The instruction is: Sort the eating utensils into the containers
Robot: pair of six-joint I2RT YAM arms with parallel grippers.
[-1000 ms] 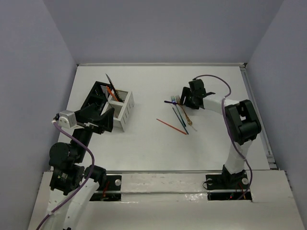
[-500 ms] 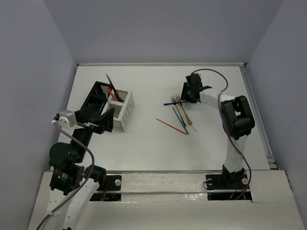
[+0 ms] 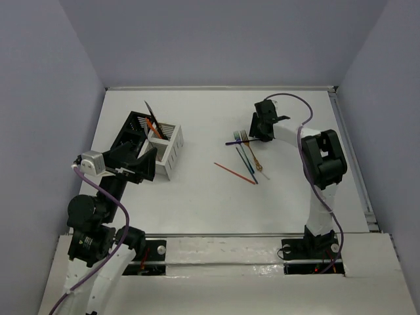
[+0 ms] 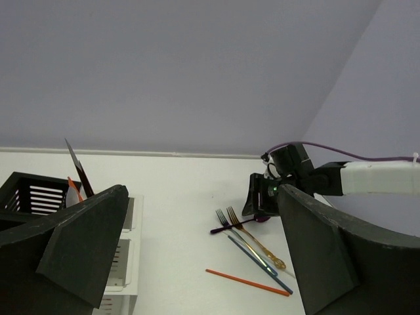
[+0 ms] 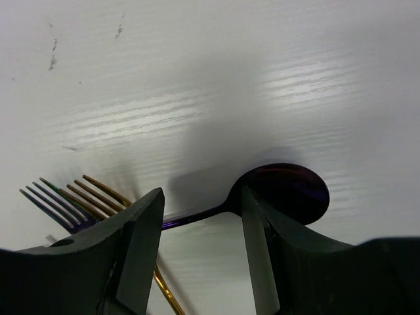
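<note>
The right end effector [image 5: 200, 211] hangs low over the dark purple metal spoon [image 5: 289, 190], which lies flat on the white table [image 3: 197, 203], well right of the white slotted caddy [image 3: 169, 149]. Its jaws stand partly open and empty, astride the spoon's thin neck. It should sink until the tips meet the table, then close squarely, without snagging the gold fork [image 5: 105, 191] lying slightly nearer the caddy. The left end effector [image 4: 203, 220], just beside the caddy, gapes empty.

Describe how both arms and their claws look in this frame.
Both the left arm and right arm have white links with bulky black joints, each trailed by a looping purple cable. The left claw and right claw are matte black with broad, wedge-shaped fingers.
</note>
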